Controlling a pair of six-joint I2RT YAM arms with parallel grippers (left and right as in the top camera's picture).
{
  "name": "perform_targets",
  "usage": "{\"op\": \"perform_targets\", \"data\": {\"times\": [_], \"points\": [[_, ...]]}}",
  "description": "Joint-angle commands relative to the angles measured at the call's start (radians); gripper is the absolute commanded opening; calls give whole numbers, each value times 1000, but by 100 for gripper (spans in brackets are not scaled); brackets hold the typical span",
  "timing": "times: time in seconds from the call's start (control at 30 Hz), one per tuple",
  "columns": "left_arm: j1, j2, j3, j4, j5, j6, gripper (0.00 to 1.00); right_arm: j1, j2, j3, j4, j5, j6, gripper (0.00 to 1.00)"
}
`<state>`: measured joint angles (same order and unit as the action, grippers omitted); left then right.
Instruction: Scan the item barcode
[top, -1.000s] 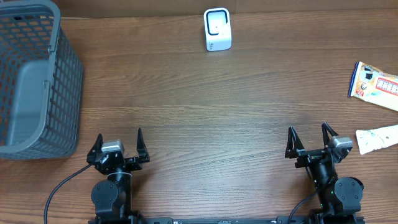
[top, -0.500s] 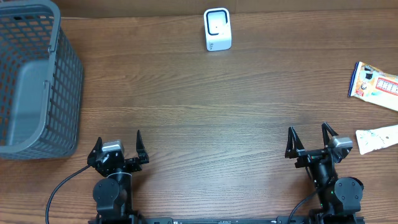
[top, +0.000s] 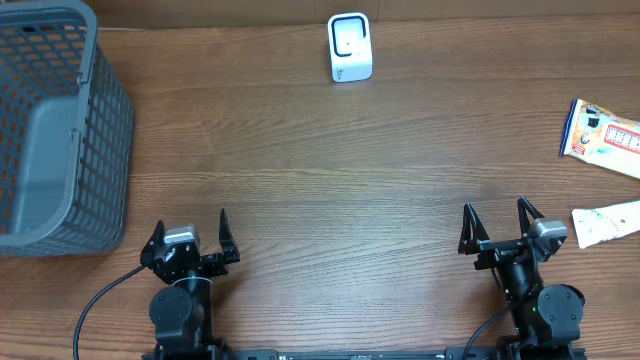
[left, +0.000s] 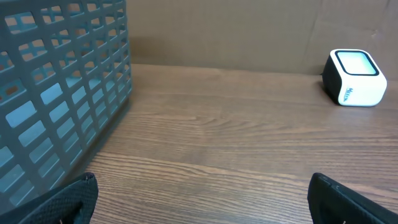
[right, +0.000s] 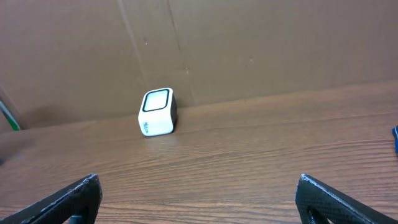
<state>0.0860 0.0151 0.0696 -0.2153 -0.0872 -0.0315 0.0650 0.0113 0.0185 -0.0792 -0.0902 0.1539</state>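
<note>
Brown wood table (top: 330, 180) fills all three views. From above, the right edge cuts off two items: a colourful packet (top: 603, 137) and, nearer to the robot, a white pouch (top: 608, 222). Their print is too small to read and I cannot find a barcode on them. The grey basket (top: 105, 150) is cut off at the left edge.

Each wrist view shows only the two dark fingertips of its own claw, low in the corners. A small blue spot sits at the right border of the right wrist view; I cannot tell what it is.

The left claw (top: 190, 222) and the right claw (top: 494, 210) are both spread wide and grasp nothing. They hang in the air over the near edge of the table.

The pouch lies just beside the right claw, on its outer side and not between the fingers. The packet lies further back on the same side. The white scanner (top: 350, 47) stands at the far edge, well apart from both claws.
</note>
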Motion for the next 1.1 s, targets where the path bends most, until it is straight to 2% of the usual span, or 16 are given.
{"op": "perform_targets", "data": {"times": [0.0, 0.2, 0.3, 1.07], "points": [[4, -11, -4, 3, -10, -21, 100, -6, -5, -11, 4, -4, 3, 100], [4, -11, -4, 3, -10, -21, 100, -6, -8, -11, 5, 5, 3, 100], [4, -11, -4, 3, -10, -21, 100, -6, -8, -11, -3, 97, 3, 100], [4, -11, -4, 3, -10, -21, 100, -8, -8, -11, -5, 98, -3, 100]]}}
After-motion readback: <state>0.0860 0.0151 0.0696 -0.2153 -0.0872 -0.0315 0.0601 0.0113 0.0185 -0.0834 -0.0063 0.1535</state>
